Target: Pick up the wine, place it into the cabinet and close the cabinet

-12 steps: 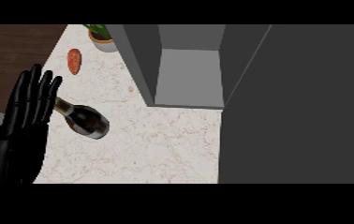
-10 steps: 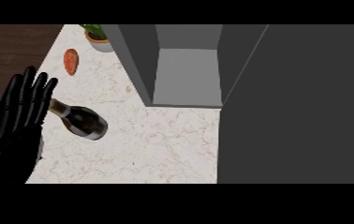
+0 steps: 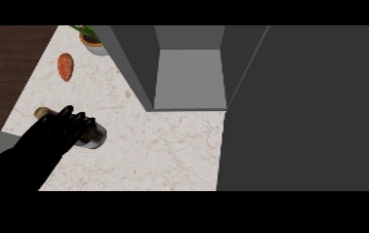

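The wine bottle (image 3: 92, 135) lies on its side on the marble counter (image 3: 158, 154) at the left, its cork end (image 3: 42, 112) pointing up-left. My left hand (image 3: 54, 137) comes in from the lower left and lies over the bottle's middle, fingers curled round it, hiding most of the glass. The grey cabinet (image 3: 189, 76) stands open at the top centre, its inside bare. Its wide dark door (image 3: 296, 110) is swung out and fills the right side. My right hand does not show.
An orange sweet potato lies on the counter at the upper left. A potted plant (image 3: 92, 41) stands beside the cabinet's left wall. The counter's left edge borders dark wood (image 3: 18, 56).
My left hand, earlier open with fingers straight beside the bottle's neck, has come over the bottle and curled its fingers round it. The view has shifted slightly.
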`<action>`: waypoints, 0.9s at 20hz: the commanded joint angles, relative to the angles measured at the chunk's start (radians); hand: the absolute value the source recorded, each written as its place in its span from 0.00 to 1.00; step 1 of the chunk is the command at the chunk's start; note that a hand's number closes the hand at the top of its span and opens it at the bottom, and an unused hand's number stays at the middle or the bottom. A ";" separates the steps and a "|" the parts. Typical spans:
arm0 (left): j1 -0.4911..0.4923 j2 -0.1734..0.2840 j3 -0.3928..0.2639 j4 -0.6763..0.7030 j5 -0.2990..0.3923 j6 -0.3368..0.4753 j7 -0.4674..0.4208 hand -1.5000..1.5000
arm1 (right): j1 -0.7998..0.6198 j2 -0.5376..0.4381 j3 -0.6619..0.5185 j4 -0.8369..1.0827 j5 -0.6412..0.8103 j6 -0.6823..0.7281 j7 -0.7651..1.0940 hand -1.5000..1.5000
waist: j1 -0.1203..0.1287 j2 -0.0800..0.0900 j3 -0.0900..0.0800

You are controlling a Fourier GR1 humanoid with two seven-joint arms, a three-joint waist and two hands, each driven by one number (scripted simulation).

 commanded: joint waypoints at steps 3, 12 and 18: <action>0.091 0.188 0.111 -0.026 0.374 -0.170 0.079 0.00 | 0.076 -0.022 0.041 -0.188 -0.075 0.023 0.144 0.00 | 0.011 0.000 0.002; 0.237 0.262 0.216 -0.245 0.625 -0.130 0.211 0.00 | 0.000 -0.051 -0.029 -0.314 -0.137 -0.012 0.344 0.00 | 0.021 0.001 0.003; 0.213 0.258 0.320 -0.208 0.697 -0.155 0.256 0.00 | 0.030 0.001 0.076 -0.381 -0.042 -0.053 0.382 0.00 | 0.012 0.001 0.003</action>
